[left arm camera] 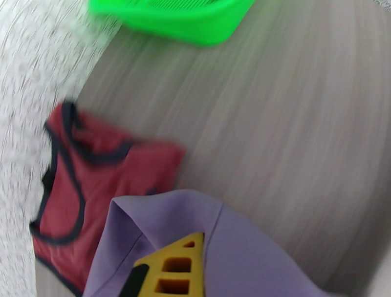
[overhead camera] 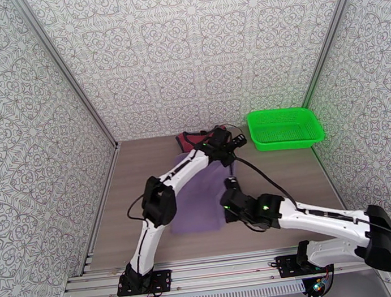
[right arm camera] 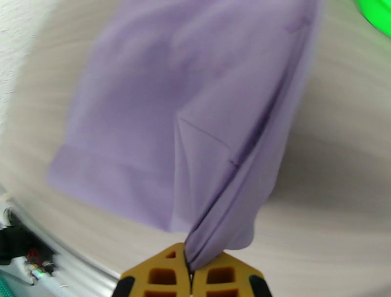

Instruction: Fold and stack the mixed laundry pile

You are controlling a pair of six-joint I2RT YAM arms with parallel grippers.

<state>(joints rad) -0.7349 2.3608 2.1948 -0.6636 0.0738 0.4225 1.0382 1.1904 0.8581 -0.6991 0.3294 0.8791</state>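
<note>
The purple cloth (overhead camera: 194, 206) lies in the middle of the tabletop (overhead camera: 296, 182). Most of it is flat, but its right edge is lifted off the wood. The right tool (right arm camera: 189, 261) has its two yellow fingers pressed together on a bunched corner at the near end of that edge. The left tool (left arm camera: 193, 244) is at the far end of the same edge. The cloth wraps over its yellow finger, and it pinches the cloth too. The edge hangs in a long fold between the two tools.

The red tank top (overhead camera: 189, 138) lies flat at the back of the tabletop, close to the back wall (overhead camera: 200, 48). It has dark trim around the neck and arm holes. The far end of the purple cloth covers a little of it. A bright green basket (overhead camera: 289, 141) sits in the far right corner, apart from both cloths, with bare wood between. Seen from above, the left arm (overhead camera: 181, 171) reaches over the purple cloth and hides part of it.

The tabletop is grey-brown with a wood grain. White walls with a grey curly pattern stand on three sides. A silver metal rail (overhead camera: 221, 268) runs along the near edge, where both arms are bolted. Both wrist pictures are blurry.
</note>
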